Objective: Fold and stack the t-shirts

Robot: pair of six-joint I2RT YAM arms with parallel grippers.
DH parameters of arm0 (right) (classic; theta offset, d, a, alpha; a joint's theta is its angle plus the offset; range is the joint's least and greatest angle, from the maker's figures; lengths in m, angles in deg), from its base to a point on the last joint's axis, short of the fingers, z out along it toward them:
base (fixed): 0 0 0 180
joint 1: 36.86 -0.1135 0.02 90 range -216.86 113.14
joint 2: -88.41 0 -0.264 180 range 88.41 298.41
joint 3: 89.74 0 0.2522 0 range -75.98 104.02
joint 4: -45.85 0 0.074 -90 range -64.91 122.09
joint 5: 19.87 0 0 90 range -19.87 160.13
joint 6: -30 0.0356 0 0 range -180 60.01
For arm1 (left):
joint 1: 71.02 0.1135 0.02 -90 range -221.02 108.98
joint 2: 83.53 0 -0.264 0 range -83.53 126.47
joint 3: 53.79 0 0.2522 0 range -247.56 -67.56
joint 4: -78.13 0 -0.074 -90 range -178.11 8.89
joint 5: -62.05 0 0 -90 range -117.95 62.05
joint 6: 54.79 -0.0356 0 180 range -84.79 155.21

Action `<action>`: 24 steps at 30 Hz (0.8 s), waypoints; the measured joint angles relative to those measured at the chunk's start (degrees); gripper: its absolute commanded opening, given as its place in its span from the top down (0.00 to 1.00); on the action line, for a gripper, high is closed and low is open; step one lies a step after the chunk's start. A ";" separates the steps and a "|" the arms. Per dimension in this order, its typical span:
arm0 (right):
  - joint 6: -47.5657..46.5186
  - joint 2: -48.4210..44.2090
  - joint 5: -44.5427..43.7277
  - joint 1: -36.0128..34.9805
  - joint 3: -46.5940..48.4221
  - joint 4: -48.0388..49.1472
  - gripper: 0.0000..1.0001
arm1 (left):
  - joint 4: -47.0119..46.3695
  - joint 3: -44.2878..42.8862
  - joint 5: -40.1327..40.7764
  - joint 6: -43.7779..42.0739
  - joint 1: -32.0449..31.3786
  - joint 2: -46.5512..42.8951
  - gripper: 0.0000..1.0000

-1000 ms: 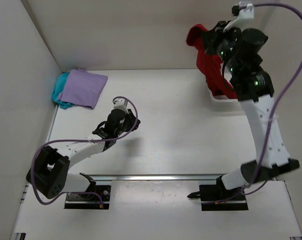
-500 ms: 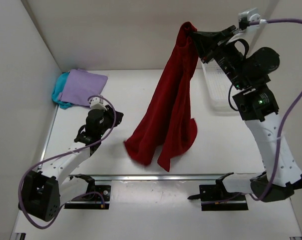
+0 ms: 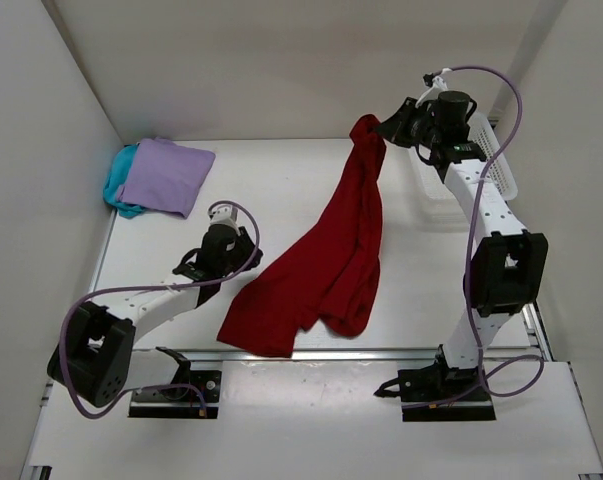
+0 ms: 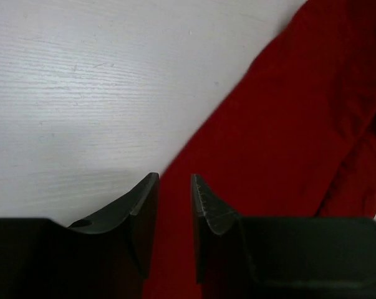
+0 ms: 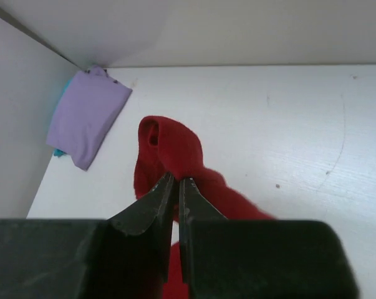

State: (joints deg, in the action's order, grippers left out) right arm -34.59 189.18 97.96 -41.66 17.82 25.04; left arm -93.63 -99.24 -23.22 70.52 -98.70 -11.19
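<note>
The deep red t-shirt (image 3: pixel 331 250) hangs from my right gripper (image 3: pixel 383 128), which is shut on a bunched top corner (image 5: pixel 175 146) above the back of the table. Its lower part trails down to the left and lies on the table near the front. My left gripper (image 3: pixel 249 258) is low at the shirt's left edge; in the left wrist view its jaws (image 4: pixel 175 187) stand narrowly apart over the red cloth (image 4: pixel 287 112). The lavender t-shirt (image 3: pixel 166 175) lies folded on the teal t-shirt (image 3: pixel 116 192) at the back left, and also shows in the right wrist view (image 5: pixel 85 121).
A white mesh basket (image 3: pixel 493 160) stands at the back right beside the right arm. White walls close the table at the left, back and right. A metal rail (image 3: pixel 311 353) runs along the front by the arm bases.
My right gripper has come down and back, lowering the red shirt so more of it lies on the table towards the front left. My left gripper has moved right to the shirt's edge.
</note>
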 measured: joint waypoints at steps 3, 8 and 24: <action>-1.07 0.85 -1.27 -0.66 0.83 -2.38 1.00 | 0.55 -0.02 0.66 -0.50 -1.05 0.70 0.59; -3.19 -3.65 -2.86 -1.53 -0.09 -2.73 1.00 | 3.43 -0.11 3.02 -1.49 -2.73 4.55 0.49; -2.69 -11.67 -1.16 -1.14 -8.04 2.99 1.00 | 3.06 -2.45 3.52 -1.33 -2.54 12.00 1.00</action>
State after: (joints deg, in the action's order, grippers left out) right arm -37.27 177.51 96.80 -42.80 9.77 28.03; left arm -90.57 -101.69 -19.70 69.19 -101.24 0.81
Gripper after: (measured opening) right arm 0.042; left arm 0.023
